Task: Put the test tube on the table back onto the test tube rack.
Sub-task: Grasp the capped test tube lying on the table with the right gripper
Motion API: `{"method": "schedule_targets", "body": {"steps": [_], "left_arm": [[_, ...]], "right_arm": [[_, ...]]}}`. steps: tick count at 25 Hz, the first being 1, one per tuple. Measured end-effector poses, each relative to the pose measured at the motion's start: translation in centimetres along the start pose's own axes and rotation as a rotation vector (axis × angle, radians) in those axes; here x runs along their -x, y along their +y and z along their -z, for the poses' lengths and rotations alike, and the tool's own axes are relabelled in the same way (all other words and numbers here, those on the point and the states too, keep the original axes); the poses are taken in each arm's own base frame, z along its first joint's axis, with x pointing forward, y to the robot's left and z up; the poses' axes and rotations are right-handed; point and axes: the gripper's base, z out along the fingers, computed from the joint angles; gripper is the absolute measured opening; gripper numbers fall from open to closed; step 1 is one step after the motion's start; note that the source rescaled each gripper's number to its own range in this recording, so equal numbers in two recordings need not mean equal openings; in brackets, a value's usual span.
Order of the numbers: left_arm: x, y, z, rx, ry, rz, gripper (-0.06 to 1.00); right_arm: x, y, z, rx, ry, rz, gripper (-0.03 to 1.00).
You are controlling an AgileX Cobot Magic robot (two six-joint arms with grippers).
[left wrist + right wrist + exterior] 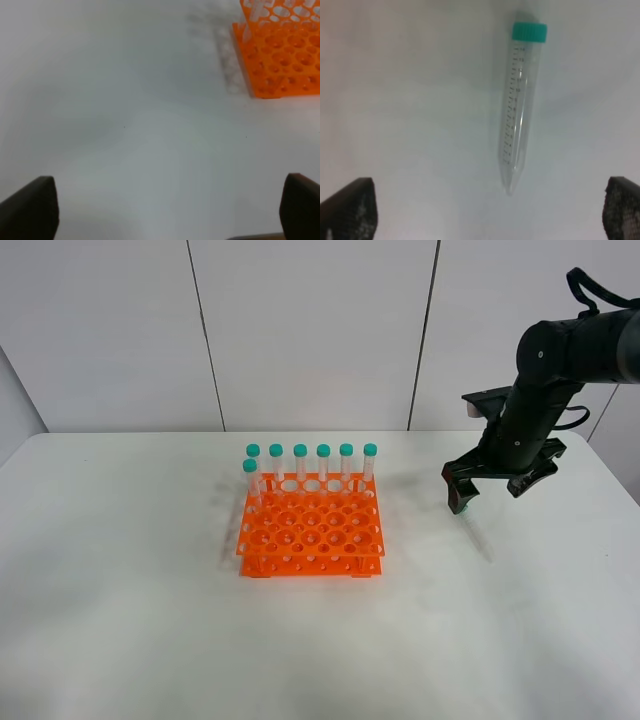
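Note:
The test tube (519, 110), clear with a teal cap and tapered tip, lies flat on the white table (150, 590). In the exterior view it (478, 533) lies right of the orange test tube rack (310, 530), its cap just under one finger. My right gripper (488, 485) hovers above it, open and empty; in the right wrist view (490, 210) the tube lies between and beyond the spread fingers. My left gripper (170, 215) is open and empty over bare table, with the rack's corner (280, 55) ahead of it. The left arm is outside the exterior view.
Several teal-capped tubes (312, 465) stand upright along the rack's back row, with one more (250, 480) at the left of the second row. Most rack holes hold nothing. A white panelled wall stands behind the table.

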Motion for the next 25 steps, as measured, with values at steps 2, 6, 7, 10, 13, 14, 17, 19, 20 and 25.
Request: {"method": "schedule_targets", "body": {"steps": [2,6,7,10,13,14,17,19,20,25], "left_arm": [[0.0,0.0,0.0,0.000,0.000,0.000,1.00],[0.0,0.0,0.0,0.000,0.000,0.000,1.00],[0.0,0.0,0.0,0.000,0.000,0.000,1.00],[0.0,0.0,0.0,0.000,0.000,0.000,1.00],[0.0,0.0,0.0,0.000,0.000,0.000,1.00],[0.0,0.0,0.0,0.000,0.000,0.000,1.00],[0.0,0.0,0.0,0.000,0.000,0.000,1.00],[0.0,0.0,0.0,0.000,0.000,0.000,1.00],[0.0,0.0,0.0,0.000,0.000,0.000,1.00],[0.0,0.0,0.0,0.000,0.000,0.000,1.00]], "right_arm": [[0.1,0.0,-0.5,0.001,0.010,-0.003,0.97],[0.1,0.0,-1.6,0.003,0.036,-0.002,0.96],[0.1,0.1,-1.8,0.003,0.041,-0.004,0.96],[0.0,0.1,-2.6,0.005,0.060,-0.021,0.96],[0.0,0.1,-3.4,0.005,0.076,-0.027,0.96],[0.0,0.1,-3.7,0.006,0.078,-0.032,0.96],[0.0,0.0,-4.5,0.008,0.088,-0.051,0.94],[0.0,-0.5,-4.9,0.018,0.092,-0.074,0.92],[0.0,-0.7,-5.0,0.032,0.088,-0.092,0.92],[-0.1,-2.6,-5.0,0.110,0.050,-0.189,0.92]]}}
